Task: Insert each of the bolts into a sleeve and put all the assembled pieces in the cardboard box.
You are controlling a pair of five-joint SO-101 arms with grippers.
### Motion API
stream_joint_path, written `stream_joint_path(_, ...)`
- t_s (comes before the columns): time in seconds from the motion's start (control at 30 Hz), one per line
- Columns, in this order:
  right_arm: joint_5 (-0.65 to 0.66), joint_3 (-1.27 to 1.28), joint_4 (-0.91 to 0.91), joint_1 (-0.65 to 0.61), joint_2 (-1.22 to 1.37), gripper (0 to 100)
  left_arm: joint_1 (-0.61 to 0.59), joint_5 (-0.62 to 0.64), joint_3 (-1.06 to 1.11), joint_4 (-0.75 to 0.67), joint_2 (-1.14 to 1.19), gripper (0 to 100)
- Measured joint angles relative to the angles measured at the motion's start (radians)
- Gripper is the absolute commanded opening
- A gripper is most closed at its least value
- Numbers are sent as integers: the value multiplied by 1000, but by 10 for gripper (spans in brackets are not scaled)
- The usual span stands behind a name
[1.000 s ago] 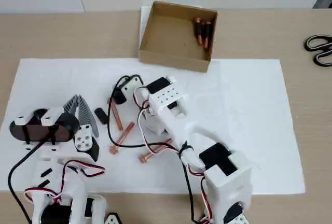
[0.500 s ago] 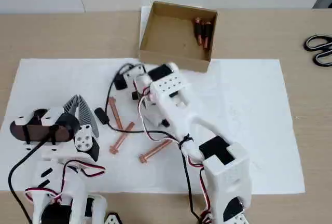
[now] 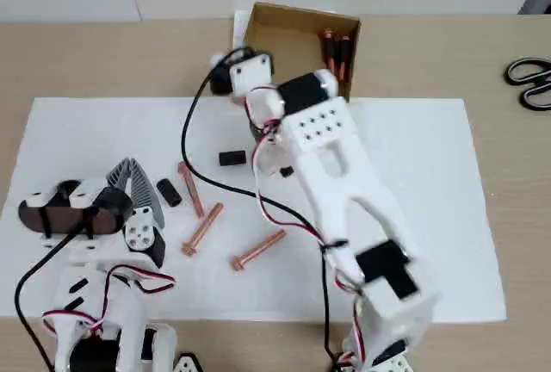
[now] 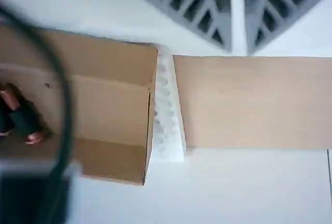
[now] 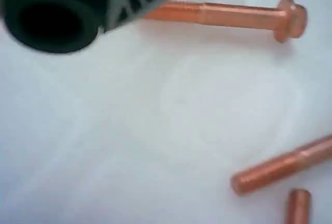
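Cardboard box (image 3: 297,32) sits at 12 o'clock on the table (image 3: 86,53), two assembled pieces (image 3: 336,52) along its 3 o'clock wall. Left gripper (image 4: 237,47) hovers by the box's 9 o'clock wall, fingers (image 4: 207,6) nearly closed on nothing. Three bare bolts (image 3: 202,227) lie toward 8 o'clock on the white sheet (image 3: 413,217), one loose sleeve (image 3: 232,158) at their 1 o'clock. Right gripper (image 3: 133,178) sits just beside another sleeve (image 3: 168,193); its grip cannot be told
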Motion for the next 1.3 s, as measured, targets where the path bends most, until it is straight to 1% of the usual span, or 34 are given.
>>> stream_joint_path(0.17,-14,71,2,0,-190,54,0,0,51,0,0,6)
stream_joint_path(0.3,-21,207,-2,9,-342,54,0,0,94,0,0,6)
stream_joint_path(0.37,-54,301,-35,20,-416,54,0,0,118,0,0,6)
stream_joint_path(0.47,-91,486,-129,43,-514,54,0,0,146,0,0,6)
stream_joint_path(0.63,-98,806,-333,51,-664,54,2,0,150,0,0,6)
stream_joint_path(0.8,-98,1056,-600,49,-723,54,64,-2,146,0,0,6)
stream_joint_path(0.87,-98,1112,-660,49,-724,54,75,-3,109,0,0,6)
stream_joint_path(0.97,-98,1155,-689,49,-724,54,80,-2,28,14,0,6)
stream_joint_path(1.13,-98,1217,-709,58,-730,46,80,2,-120,146,0,6)
stream_joint_path(1.2,-98,1218,-743,55,-730,7,80,-2,-173,199,0,6)
stream_joint_path(1.3,-98,1218,-793,55,-730,5,80,-2,-235,235,0,6)
